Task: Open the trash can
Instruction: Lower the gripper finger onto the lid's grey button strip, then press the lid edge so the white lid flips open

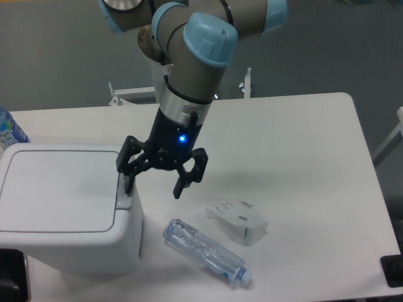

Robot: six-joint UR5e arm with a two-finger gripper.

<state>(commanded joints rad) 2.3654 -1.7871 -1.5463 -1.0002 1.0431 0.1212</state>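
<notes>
White bench [296, 157] carries the boxy white trash can [63, 207], lid flat and closed; my fingers [128, 182] spread wide, one touching its grey tab [124, 200].

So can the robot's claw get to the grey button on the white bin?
Probably yes. The gripper is open, and one finger hangs right at the grey button on the trash can, whose lid is shut. Nothing sits between them; the bottle lies off to the side.

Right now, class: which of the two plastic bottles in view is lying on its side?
The clear bottle in front of the trash can; the blue-labelled bottle at the left edge isn't lying flat.
</notes>
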